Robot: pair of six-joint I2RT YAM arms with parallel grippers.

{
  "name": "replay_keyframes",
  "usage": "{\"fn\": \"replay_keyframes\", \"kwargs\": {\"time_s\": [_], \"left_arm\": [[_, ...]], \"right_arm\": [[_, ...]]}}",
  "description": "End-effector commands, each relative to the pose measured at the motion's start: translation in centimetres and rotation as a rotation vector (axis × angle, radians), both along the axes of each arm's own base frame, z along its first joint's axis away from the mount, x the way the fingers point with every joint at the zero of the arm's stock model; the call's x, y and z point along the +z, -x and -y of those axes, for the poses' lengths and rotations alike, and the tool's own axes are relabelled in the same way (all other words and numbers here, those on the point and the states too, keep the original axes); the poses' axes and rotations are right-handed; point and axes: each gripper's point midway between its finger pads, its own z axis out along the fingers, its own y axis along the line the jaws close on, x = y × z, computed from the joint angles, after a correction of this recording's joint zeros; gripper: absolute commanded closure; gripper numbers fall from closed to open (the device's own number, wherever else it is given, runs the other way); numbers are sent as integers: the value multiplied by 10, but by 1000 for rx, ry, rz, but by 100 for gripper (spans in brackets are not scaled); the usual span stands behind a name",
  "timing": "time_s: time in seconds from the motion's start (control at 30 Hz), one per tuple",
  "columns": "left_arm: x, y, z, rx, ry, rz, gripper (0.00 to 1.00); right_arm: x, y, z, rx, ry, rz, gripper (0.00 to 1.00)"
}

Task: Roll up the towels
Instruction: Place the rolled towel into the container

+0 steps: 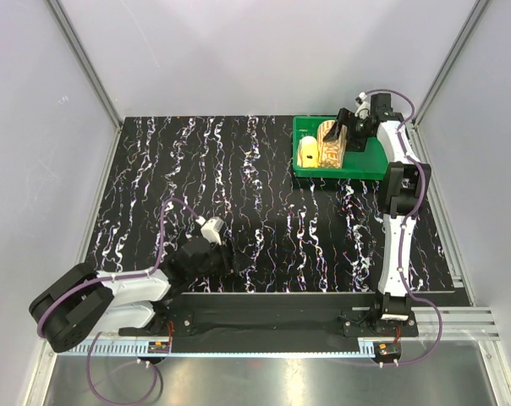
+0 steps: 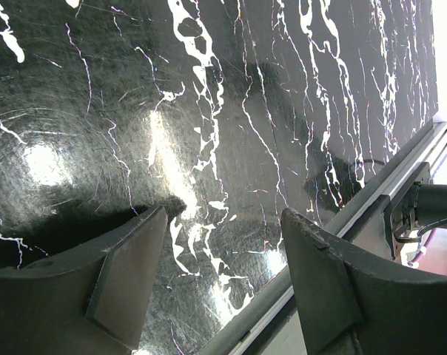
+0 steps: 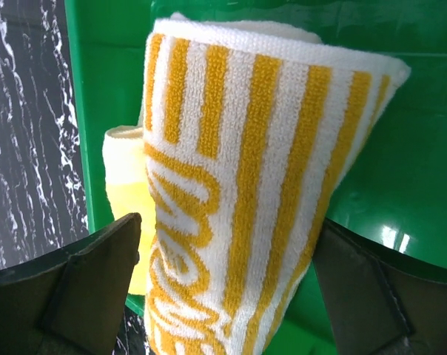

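I have the right gripper (image 3: 229, 222) over the green tray (image 3: 401, 148) at the far right corner of the bench (image 1: 239, 186). Its jaws are spread wide on either side of the striped towel (image 3: 238, 148), close to both flanks but not visibly squeezing the cloth. That towel is a tight roll leaning in the tray, and the yellow towel (image 3: 123, 185), also rolled, sits just beside it against the tray's left wall. I judge the rolling itself done, so what matters now is getting clear without undoing it. I would back the wrist straight out along the jaws' own line, at full spread, so that neither pad drags on the terry pile and pulls the outer wrap loose. I would also avoid any sideways drift, since a nudge to the left could tip the striped roll onto the yellow one. The left gripper (image 2: 223, 214) hangs low over bare bench near the front rail, jaws apart and empty, and I would leave it parked there.
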Motion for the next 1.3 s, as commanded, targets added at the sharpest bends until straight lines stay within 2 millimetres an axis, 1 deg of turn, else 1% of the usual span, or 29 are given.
{"fn": "replay_keyframes", "kwargs": {"time_s": [0.0,0.1,0.23,0.43,0.53,0.57,0.63,0.67,0.73,0.77,0.8,0.97,1.17,1.23,1.27], "left_arm": [[-23,7,-13,-1,-88,-49,30],[-22,7,-12,-1,-87,-48,30],[-23,7,-12,-3,-88,-49,30],[-23,7,-12,-1,-88,-49,30],[-23,7,-12,-5,-89,-50,30],[-23,7,-12,-1,-89,-50,30],[-24,7,-13,-1,-90,-51,30],[-24,7,-13,-1,-91,-53,30],[-23,7,-12,-3,-90,-51,30],[-23,7,-12,-3,-90,-51,30],[-23,7,-12,-3,-90,-51,30],[-23,7,-12,-5,-89,-52,30],[-23,6,-12,-4,-88,-53,30],[-23,6,-12,-4,-88,-53,30],[-23,6,-12,-4,-88,-53,30]], "right_arm": [[66,-6,11,-35,61,119,0],[63,-7,19,-67,102,112,0],[61,-11,24,-105,117,109,0],[51,-17,21,-124,82,96,2],[45,-18,21,-138,77,89,6],[39,-18,21,-141,73,77,12],[36,-20,21,-152,67,81,19],[32,-19,20,-155,62,71,29],[28,-21,20,-158,57,72,37],[22,-19,19,-158,55,59,42],[20,-19,20,-160,56,56,48],[-1,-14,21,-162,68,19,50],[-18,-10,23,-166,78,-13,51],[-18,-9,23,-163,79,-18,50],[-17,-8,23,-163,81,-19,45]]}}
